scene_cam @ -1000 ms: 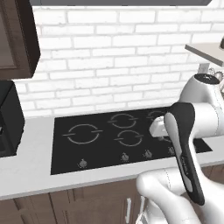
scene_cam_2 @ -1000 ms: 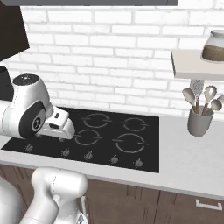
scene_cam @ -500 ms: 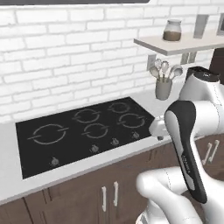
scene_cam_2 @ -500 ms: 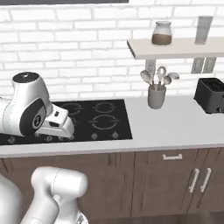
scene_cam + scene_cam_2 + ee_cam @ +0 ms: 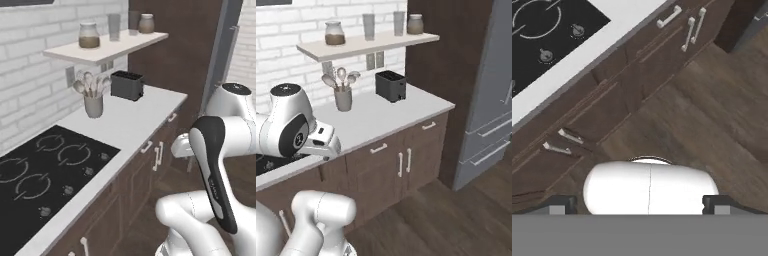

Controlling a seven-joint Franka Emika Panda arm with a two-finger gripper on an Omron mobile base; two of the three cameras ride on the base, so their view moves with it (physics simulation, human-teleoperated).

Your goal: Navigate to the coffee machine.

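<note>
The coffee machine is out of view. My gripper [image 5: 639, 205] hangs folded close to the arm and points down at the wooden floor [image 5: 702, 115] in front of the lower cabinets. Its two dark fingertips [image 5: 560, 204] stand wide apart, open, with nothing between them. The white hand [image 5: 181, 146] sits just off the counter's front edge in the left base view. In the right base view the hand [image 5: 323, 142] sits over the counter edge.
A small black toaster [image 5: 127, 85] [image 5: 391, 85] and a grey utensil holder [image 5: 93, 105] [image 5: 343, 98] stand on the white counter [image 5: 135, 117]. The black cooktop [image 5: 45, 175] lies to the left. A shelf [image 5: 366, 44] carries jars. A tall dark cabinet [image 5: 451, 75] and a steel fridge [image 5: 496, 100] close the right.
The whole picture has shifted, so the base has turned to the right. The cooktop slid left; the toaster, tall cabinet and fridge came into view. The arm keeps its pose.
</note>
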